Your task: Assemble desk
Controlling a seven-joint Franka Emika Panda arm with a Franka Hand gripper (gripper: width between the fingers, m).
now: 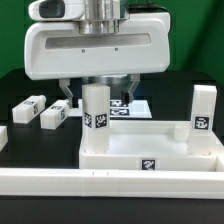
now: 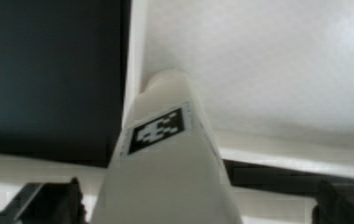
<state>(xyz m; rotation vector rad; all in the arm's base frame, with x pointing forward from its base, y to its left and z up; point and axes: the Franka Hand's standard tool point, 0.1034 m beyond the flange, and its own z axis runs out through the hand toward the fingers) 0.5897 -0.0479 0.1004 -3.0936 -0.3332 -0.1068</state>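
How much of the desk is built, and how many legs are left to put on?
Done: two legs stand upright on the desk top, the first leg and the second leg. I cannot tell how firmly they sit.
In hand: nothing. The open gripper hangs over the first leg, not gripping it.
Left: the third leg and the fourth leg lie loose on the table.

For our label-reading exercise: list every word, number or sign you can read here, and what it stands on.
No words or numbers can be read.
Square tags, patterns only: middle leg, right leg, top, marker board.
Lying legs: tags too small to make out.
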